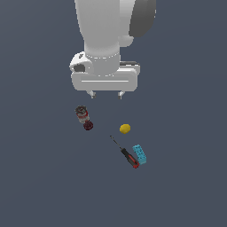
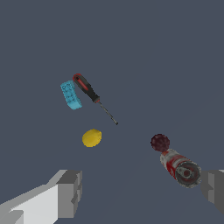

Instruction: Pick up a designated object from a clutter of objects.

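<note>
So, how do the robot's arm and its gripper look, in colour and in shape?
The arm is thick, round and white, with a dark grey patch on its side. Below it sits a wide white gripper body with rounded ends and two small pale fingertips. In the wrist view the fingers are blocky, white with grey pads. No cables or markings are visible.

Red-and-white can (image 1: 82, 114), dark red berry ball (image 1: 88, 126), yellow lemon (image 1: 125, 128), cyan brick (image 1: 140, 154), red-black screwdriver (image 1: 128, 156).

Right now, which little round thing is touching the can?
The dark red berry-like ball sits against the red-and-white can. The yellow lemon lies alone, apart.
</note>
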Robot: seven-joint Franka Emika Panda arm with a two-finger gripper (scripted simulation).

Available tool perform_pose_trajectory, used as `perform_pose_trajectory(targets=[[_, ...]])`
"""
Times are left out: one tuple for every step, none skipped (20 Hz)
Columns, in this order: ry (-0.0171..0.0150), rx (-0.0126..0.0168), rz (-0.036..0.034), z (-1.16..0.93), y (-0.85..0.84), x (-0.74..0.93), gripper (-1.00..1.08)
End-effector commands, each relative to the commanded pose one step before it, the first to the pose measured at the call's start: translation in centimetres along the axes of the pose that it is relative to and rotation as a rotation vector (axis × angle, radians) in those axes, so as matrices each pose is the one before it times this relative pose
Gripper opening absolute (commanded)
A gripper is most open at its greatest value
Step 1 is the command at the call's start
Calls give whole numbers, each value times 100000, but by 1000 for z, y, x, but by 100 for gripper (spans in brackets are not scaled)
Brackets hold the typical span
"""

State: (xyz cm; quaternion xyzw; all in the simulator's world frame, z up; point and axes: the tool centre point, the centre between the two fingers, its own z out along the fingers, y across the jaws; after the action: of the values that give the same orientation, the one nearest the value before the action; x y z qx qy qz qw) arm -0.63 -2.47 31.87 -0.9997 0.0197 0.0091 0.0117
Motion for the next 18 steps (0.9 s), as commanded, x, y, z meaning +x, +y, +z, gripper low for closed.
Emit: perform_pose_trajectory(targets=[[5, 49, 1536, 692, 658, -96, 100], [48, 33, 831, 367, 342, -49, 100], [53, 34, 922, 406, 380, -58, 100], [55, 32, 1026, 450, 426, -70, 100], [59, 29, 1126, 494, 469, -83, 100], [65, 28, 1229, 535, 511, -97, 100], [72, 26, 1337, 578, 553, -112, 100], [78, 22, 1443, 620, 596, -129, 100], [84, 16, 1553, 661, 641, -149, 100], [90, 9, 1661, 702, 685, -171, 100], [97, 0, 1773, 741, 730, -194, 100], [103, -11, 1883, 779, 774, -220, 100], [110, -25, 1996, 815, 820, -248, 100], [117, -40, 2106, 848, 863, -279, 100], [120, -55, 2147, 853, 879, -301, 100], [121, -70, 2149, 840, 879, -319, 100], [122, -86, 2150, 828, 878, -335, 100], [122, -100, 2136, 809, 871, -349, 100]])
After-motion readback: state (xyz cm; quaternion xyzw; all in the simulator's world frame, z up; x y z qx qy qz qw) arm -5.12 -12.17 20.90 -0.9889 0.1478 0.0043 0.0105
